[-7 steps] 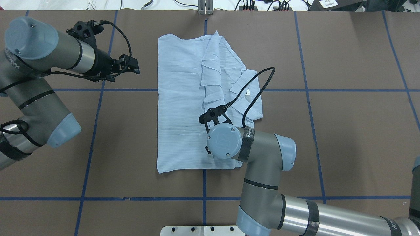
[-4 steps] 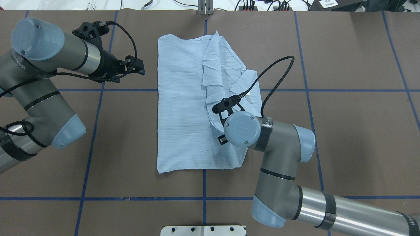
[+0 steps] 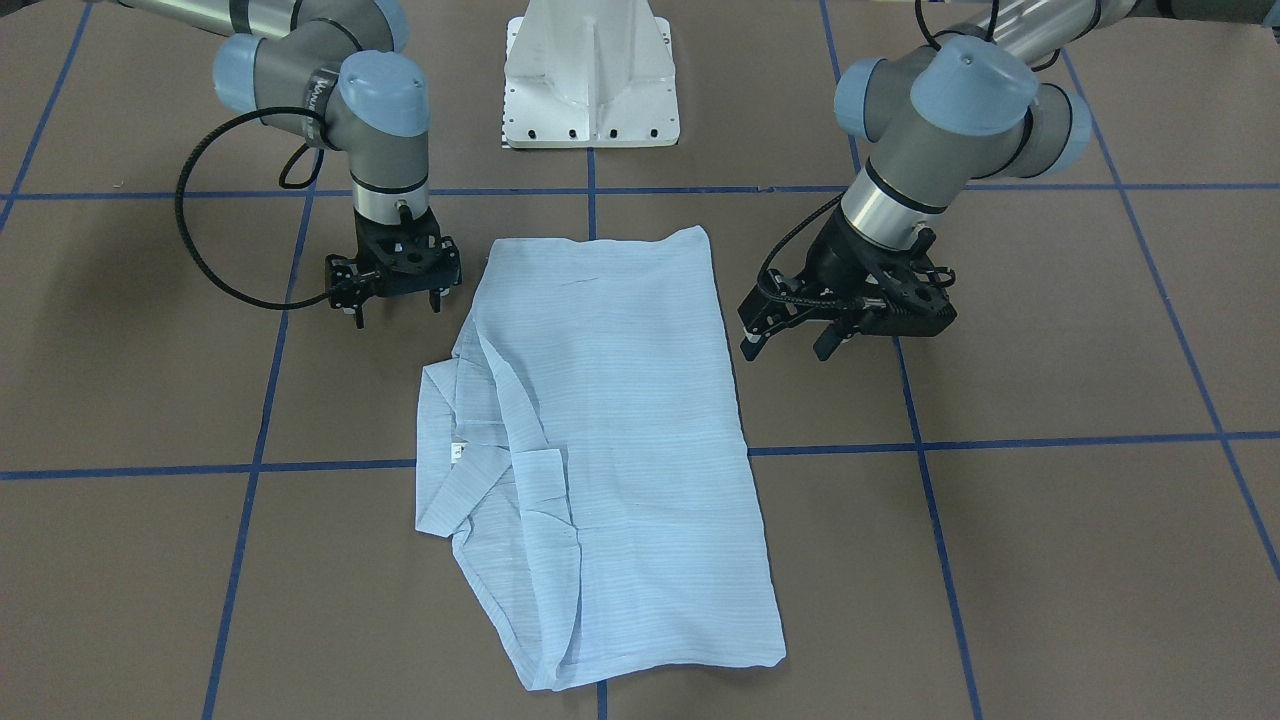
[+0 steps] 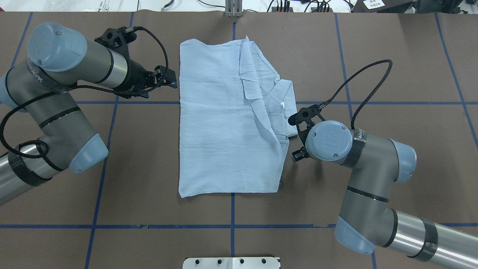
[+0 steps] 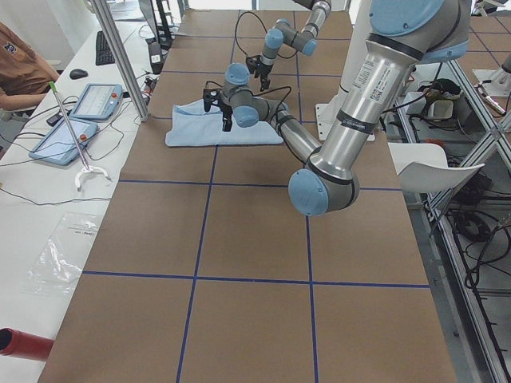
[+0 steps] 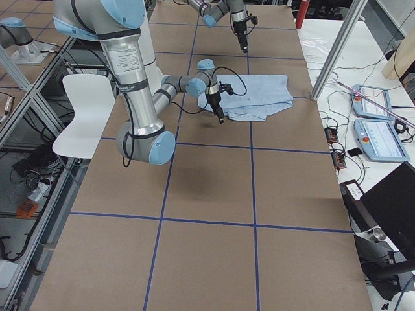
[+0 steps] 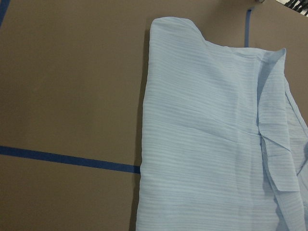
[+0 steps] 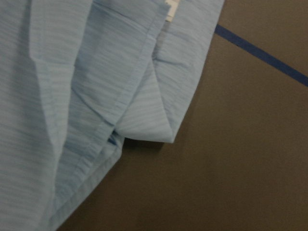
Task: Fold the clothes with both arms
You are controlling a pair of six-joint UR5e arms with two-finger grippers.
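The pale-blue striped shirt point(image 4: 216, 123) lies folded flat mid-table, with its collar and white neck label point(image 4: 282, 105) on the overhead view's right side. It also shows in the front view point(image 3: 620, 430). My left gripper point(image 3: 785, 350) is open and empty, raised beside the shirt's edge; in the overhead view point(image 4: 172, 79) it is just off the left edge. My right gripper point(image 3: 398, 312) is open and empty, just off the shirt near the collar side. The left wrist view shows the shirt point(image 7: 207, 144); the right wrist view shows its hem and collar corner point(image 8: 86, 96).
The brown table is marked by blue tape lines point(image 4: 231, 226). The white pedestal base point(image 3: 590, 70) stands at the robot's edge. A side bench with tablets point(image 5: 96, 100) and a white chair point(image 5: 435, 163) lie beyond the table.
My right arm has drawn back to the right, from over the shirt to just off its edge, and the shirt's right flap lies flatter. My left gripper has moved right toward the shirt's left edge.
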